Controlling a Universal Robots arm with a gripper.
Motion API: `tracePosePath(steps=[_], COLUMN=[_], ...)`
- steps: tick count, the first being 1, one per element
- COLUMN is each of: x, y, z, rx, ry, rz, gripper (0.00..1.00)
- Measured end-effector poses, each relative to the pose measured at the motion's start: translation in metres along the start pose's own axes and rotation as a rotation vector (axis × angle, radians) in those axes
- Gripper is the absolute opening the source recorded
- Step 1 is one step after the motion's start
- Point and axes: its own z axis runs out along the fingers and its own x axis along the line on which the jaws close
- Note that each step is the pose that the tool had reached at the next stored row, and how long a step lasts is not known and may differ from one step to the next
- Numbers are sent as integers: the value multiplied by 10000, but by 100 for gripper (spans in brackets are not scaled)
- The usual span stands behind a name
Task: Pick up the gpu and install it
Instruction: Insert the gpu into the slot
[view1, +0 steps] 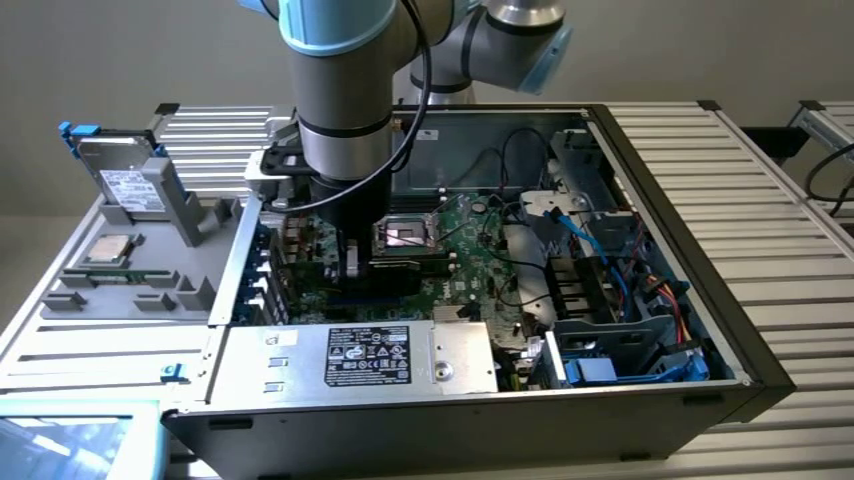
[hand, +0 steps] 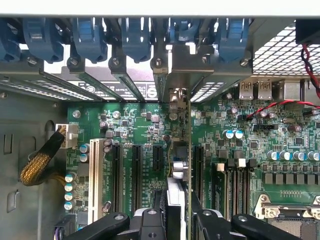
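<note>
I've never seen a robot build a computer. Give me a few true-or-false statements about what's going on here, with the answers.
1. The gripper grips the gpu, which stands on edge over the motherboard. True.
2. The computer case is closed up. False: its side is open, with the boards and cables inside on show.
3. The hard drive lies inside the case. False: it stands in the gray tray outside it, at the exterior view's left.
4. A red wire runs over the motherboard. True.
</note>
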Motion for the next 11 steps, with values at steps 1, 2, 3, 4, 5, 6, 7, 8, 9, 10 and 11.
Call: tracePosePath(steps=[1,2,3,4,5,6,7,8,9,10,11], x=[0,0,0,0,0,0,6,10,10,10,10], y=[0,0,0,0,0,0,-1,-3,-3,-3,-3], z=[0,0,0,0,0,0,0,-1,-1,-2,-2], rx=[0,1,1,0,0,1,-2,-11,-15,-20,-21], ry=[0,-1,-1,0,0,0,-2,-3,-2,-1,-1], rz=[0,0,-1,0,0,-1,-9,-18,-19,-21,-22], gripper=[29,29,29,29,29,29,29,29,29,29,29])
